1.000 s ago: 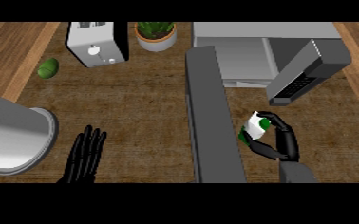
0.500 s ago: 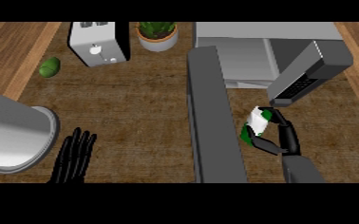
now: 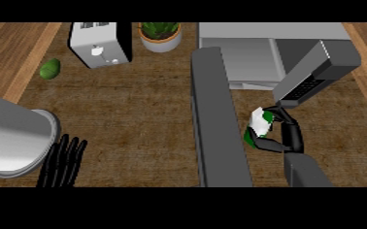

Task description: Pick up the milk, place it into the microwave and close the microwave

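Currently, leftmost, a grey metal pot point(image 3: 22, 138) with a round rim sits cut off by the view's left edge, at the lower left of the brown woven countertop point(image 3: 143, 106). A light wooden strip borders the mat on the far left, and a small green oval avocado point(image 3: 49, 69) lies right at that border.

Left hand point(image 3: 63, 161): black, fingers straight and slightly spread, holding nothing, just beside the pot's rim at the lower edge of the view.

Upper left: a boxy silver toaster point(image 3: 100, 43) with a dark side panel. Just right of it, a potted plant point(image 3: 159, 35), spiky green leaves in a pale round pot. Below these two, a wide bare stretch of mat.

Centre: the microwave door point(image 3: 219, 121), a long flat dark grey slab, swung open and running from mid-view down to the lower edge. It splits the mat into a broad left zone and a narrow right lane.

Upper right: the microwave point(image 3: 269, 53), pale grey and boxy, open cavity facing the lane. A grey angular block with a dark panel point(image 3: 315, 75) slants over its right part.

Right hand point(image 3: 281, 135): black, fingers curled round the milk point(image 3: 258, 125), a white carton with green, held in the narrow lane just right of the door and below the cavity. Contact with the door cannot be judged.
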You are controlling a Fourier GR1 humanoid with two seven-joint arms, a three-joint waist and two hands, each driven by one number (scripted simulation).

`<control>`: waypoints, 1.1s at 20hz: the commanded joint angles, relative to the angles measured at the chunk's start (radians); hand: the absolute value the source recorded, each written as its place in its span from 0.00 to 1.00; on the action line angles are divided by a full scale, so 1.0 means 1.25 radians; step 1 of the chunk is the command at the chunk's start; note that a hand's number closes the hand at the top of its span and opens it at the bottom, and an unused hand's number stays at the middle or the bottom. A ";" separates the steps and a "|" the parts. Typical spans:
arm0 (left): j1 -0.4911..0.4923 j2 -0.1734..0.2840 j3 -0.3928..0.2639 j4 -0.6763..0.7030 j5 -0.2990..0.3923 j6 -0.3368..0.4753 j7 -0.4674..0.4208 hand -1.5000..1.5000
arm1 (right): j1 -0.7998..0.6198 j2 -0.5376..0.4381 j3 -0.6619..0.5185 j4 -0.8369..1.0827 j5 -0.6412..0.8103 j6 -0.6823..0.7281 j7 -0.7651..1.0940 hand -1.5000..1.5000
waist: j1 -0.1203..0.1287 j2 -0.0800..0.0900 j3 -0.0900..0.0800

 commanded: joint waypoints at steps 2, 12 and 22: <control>-0.008 -0.008 0.015 0.018 0.011 -0.015 -0.001 0.00 | 0.003 0.023 0.014 -0.004 -0.005 0.054 -0.075 1.00 | -0.005 0.001 0.002; -0.010 -0.012 0.053 0.037 0.025 -0.037 0.008 0.00 | 0.040 0.108 0.132 -0.232 -0.035 -0.100 0.056 1.00 | -0.014 -0.004 0.001; -0.035 -0.015 0.111 0.111 0.043 -0.098 -0.022 0.00 | -0.043 0.080 0.119 -0.265 -0.015 -0.169 0.217 1.00 | -0.008 0.000 0.001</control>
